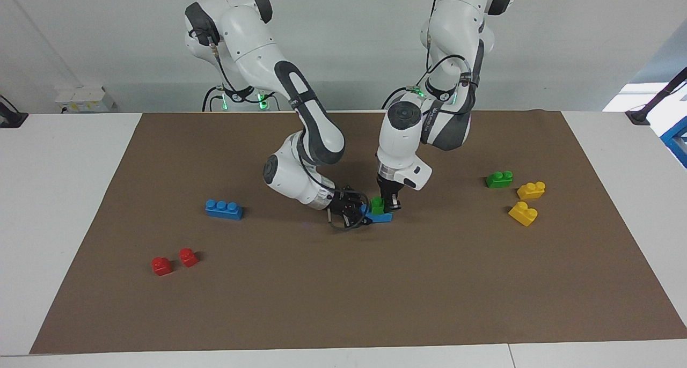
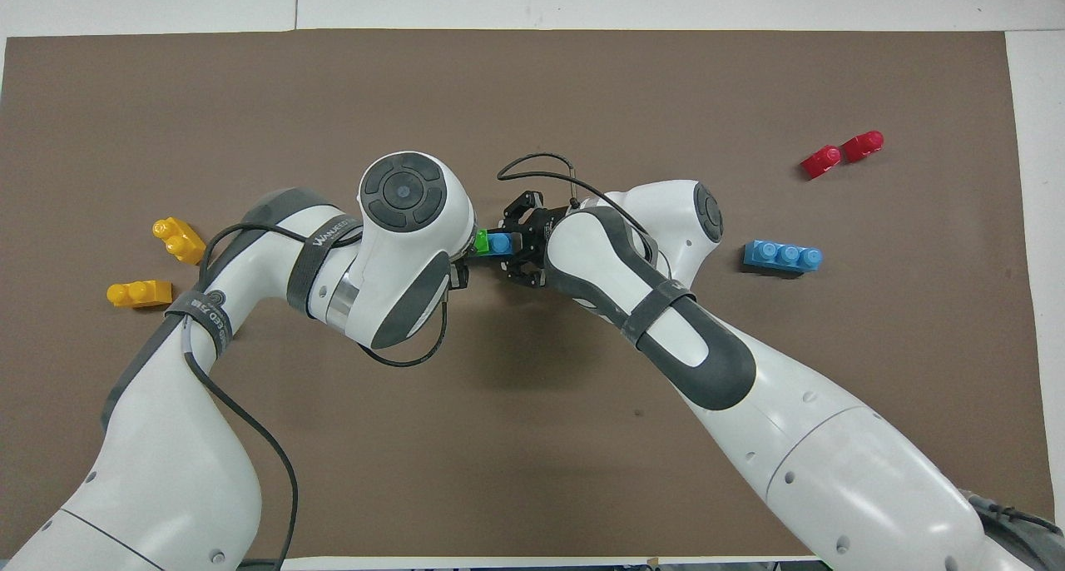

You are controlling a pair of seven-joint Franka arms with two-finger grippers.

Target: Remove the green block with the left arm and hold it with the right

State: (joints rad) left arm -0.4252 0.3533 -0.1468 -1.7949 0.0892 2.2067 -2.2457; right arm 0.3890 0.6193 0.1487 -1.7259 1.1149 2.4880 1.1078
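the left gripper [image 1: 388, 203] comes straight down onto the green block [image 1: 378, 205], its fingers pinched on the block's sides. that two-stud green block sits stacked on a blue brick [image 1: 381, 216] directly under the left gripper, on the brown mat [image 1: 375, 303]. the right gripper [image 1: 358, 213] lies low and slanted beside it, clamped on the blue brick's end to hold it down. so both grips look set, but the green block is still seated on the blue one; the pull apart is what remains, by my reading. a second green block [image 1: 499, 179] and two yellow bricks [image 1: 527, 203] lie well off toward the left arm's end, a longer blue three-stud brick [image 1: 224, 208] and two red bricks [image 1: 174, 261] toward the right arm's end.
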